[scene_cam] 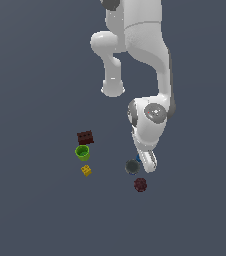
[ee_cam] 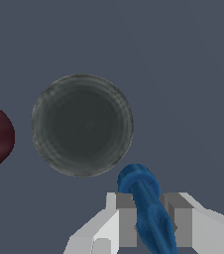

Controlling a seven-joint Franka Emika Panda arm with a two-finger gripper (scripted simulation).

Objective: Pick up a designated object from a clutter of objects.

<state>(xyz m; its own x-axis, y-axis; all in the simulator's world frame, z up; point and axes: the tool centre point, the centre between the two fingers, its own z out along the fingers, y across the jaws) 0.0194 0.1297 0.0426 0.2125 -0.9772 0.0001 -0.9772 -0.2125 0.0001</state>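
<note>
The designated object, a bright-blue item with a round end and a narrower stem, stands between my gripper's two grey fingers, which press on its stem from both sides. In the exterior view only a blue sliver of the designated object shows beside the low gripper. Of the clutter of objects, the dark grey round piece lies just beyond the blue item's round end, apart from it.
A dark red ball sits close to the grey round piece. Toward the exterior view's left are a brown studded brick, a green cup and a yellow brick.
</note>
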